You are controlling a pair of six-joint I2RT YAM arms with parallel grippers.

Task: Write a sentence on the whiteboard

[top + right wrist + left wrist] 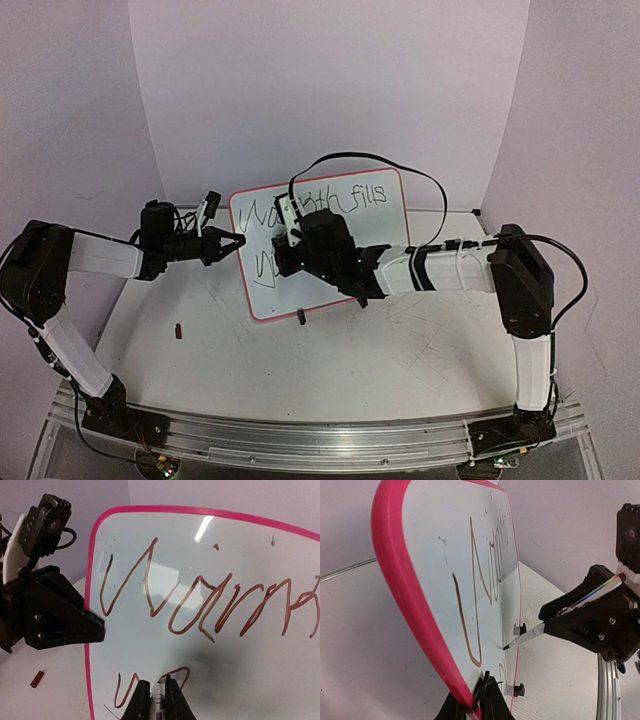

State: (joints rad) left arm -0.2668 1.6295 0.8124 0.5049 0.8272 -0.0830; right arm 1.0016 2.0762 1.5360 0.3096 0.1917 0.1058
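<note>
The whiteboard [380, 228], white with a thin pink frame, stands tilted up at the back of the table. My left gripper [236, 242] is shut on its left edge, with the pink frame [395, 580] pinched between the jaws [479, 700]. My right gripper [158, 692] is shut on a marker [160, 702]. The marker's tip [506, 647] touches the board low on the left. The sentence [210, 605] runs in dark red cursive. Its upper line crosses the board, and a few strokes [125, 690] sit on the lower line beside the tip.
A small dark red piece [179, 331] lies on the scratched grey tabletop [350, 370], in front of the board's left side. The board's black clip feet [300, 318] rest on the table. Purple walls [320, 90] close in the back and sides.
</note>
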